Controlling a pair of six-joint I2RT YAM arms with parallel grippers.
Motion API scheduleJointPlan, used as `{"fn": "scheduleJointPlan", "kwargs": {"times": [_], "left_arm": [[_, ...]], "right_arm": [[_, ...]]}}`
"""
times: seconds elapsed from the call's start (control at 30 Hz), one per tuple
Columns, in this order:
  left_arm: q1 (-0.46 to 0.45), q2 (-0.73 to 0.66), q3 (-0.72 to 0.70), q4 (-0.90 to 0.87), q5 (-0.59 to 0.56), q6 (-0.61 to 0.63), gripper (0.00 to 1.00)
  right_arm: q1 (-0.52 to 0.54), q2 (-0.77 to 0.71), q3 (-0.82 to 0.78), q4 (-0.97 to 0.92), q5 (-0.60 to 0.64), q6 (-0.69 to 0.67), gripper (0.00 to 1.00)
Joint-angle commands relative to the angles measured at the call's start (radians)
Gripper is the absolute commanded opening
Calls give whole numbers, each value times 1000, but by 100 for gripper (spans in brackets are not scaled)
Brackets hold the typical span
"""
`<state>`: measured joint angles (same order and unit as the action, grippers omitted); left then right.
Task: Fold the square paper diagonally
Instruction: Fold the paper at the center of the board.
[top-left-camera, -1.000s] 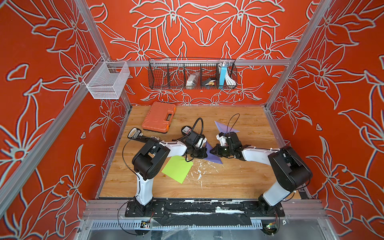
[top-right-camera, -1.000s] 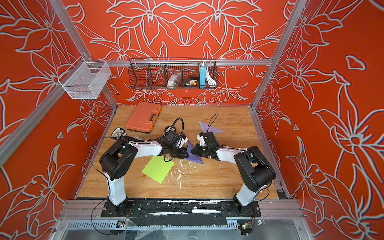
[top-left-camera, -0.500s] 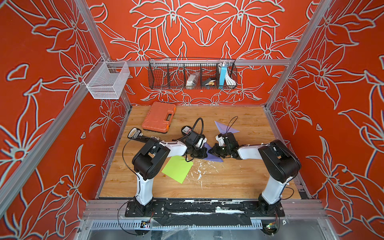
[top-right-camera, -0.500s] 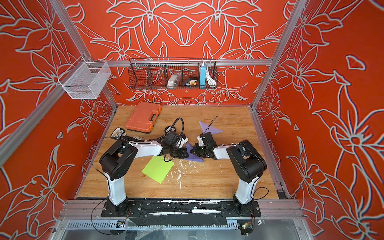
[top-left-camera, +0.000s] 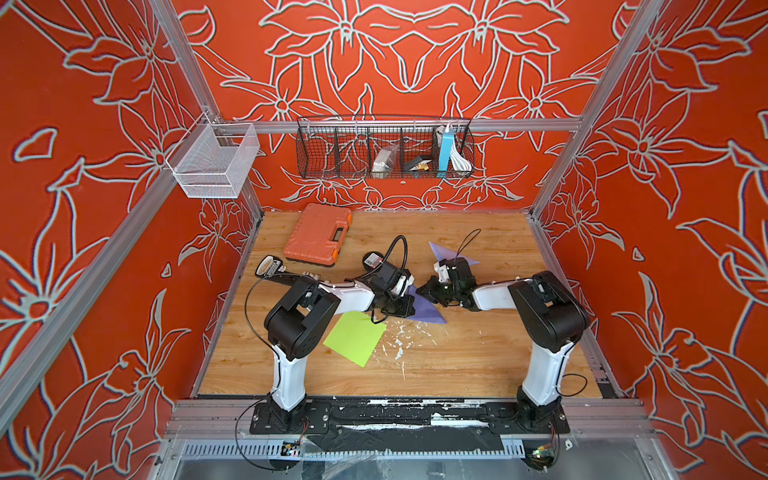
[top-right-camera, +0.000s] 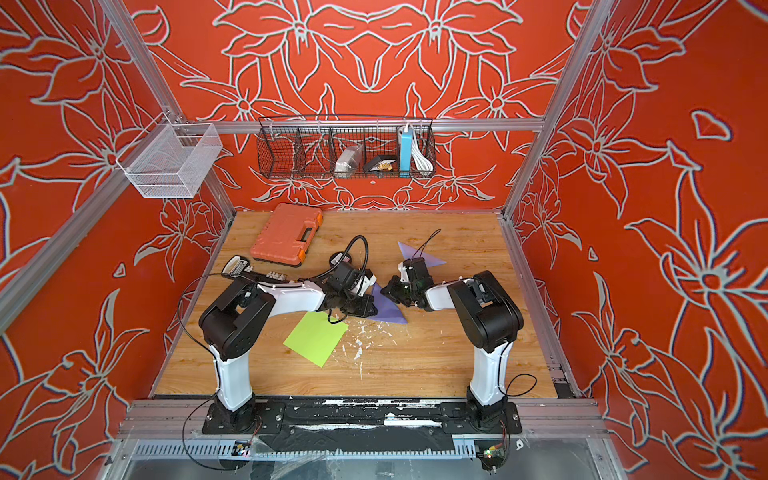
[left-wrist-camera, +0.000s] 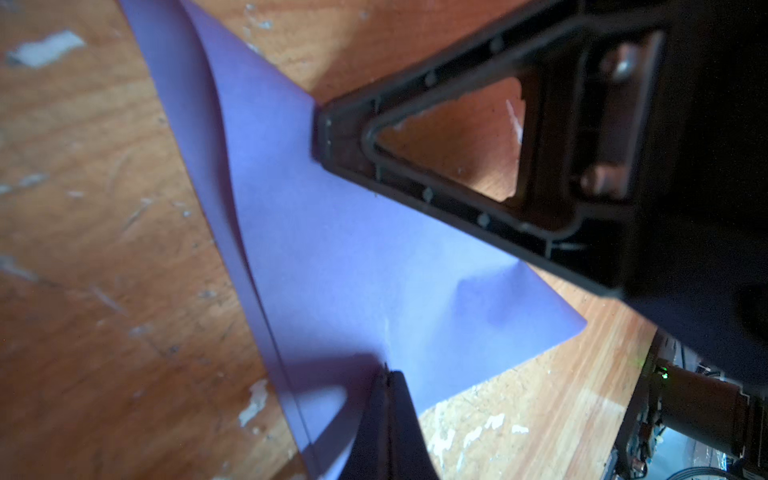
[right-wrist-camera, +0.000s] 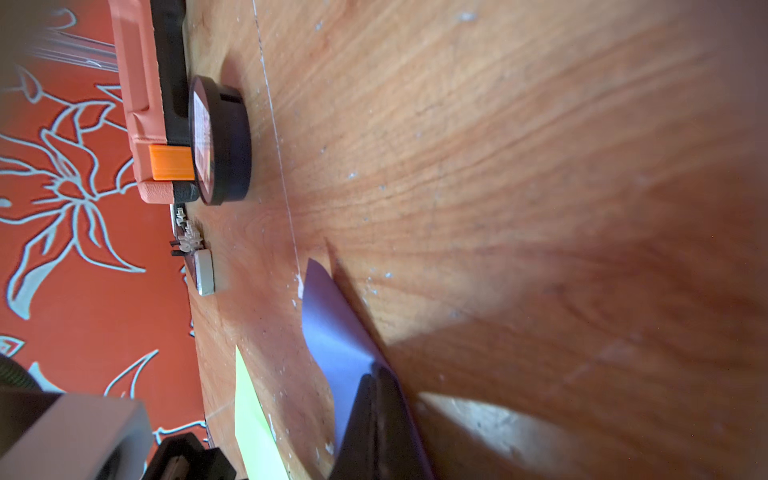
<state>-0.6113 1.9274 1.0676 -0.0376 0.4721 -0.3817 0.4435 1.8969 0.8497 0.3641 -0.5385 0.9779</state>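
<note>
**Purple paper (top-left-camera: 427, 312) pinned between shut, empty grippers**
Long edge runs 11-to-5 o'clock; left gripper (top-left-camera: 401, 306) at its 9, right gripper (top-left-camera: 430, 293) at 1.

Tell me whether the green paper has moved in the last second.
No. The green paper lies where it was, its corner still beside the white scuffs.

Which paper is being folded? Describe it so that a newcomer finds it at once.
On the wooden table, look at the middle, where the left end effector and right end effector nearly meet. The purple paper lies at their tips. Only it has both tips on it: the green square lies nearer the front, the other purple triangle farther back.
</note>
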Motion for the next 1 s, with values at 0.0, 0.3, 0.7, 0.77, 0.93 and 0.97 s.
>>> {"fn": "scheduleJointPlan", "kwargs": {"times": [0.0, 0.3, 0.7, 0.77, 0.93, 0.97], "left_arm": [[-14, 33, 2, -84, -13, 17, 0], [-15, 32, 2, -82, -13, 18, 0], [-15, 24, -2, -79, -16, 18, 0], [-17, 25, -3, -79, -16, 19, 0], [-18, 33, 2, -83, -13, 18, 0], [-18, 34, 3, -84, -12, 18, 0]], "right_arm": [[7, -21, 12, -67, 65, -30, 0], [61, -179, -10, -185, 125, -71, 0], [99, -138, -52, -112, 79, 9, 0], [100, -111, -53, -84, 71, 21, 0], [97, -59, -25, -82, 74, 24, 0], [98, -49, -15, -86, 74, 22, 0]]}}
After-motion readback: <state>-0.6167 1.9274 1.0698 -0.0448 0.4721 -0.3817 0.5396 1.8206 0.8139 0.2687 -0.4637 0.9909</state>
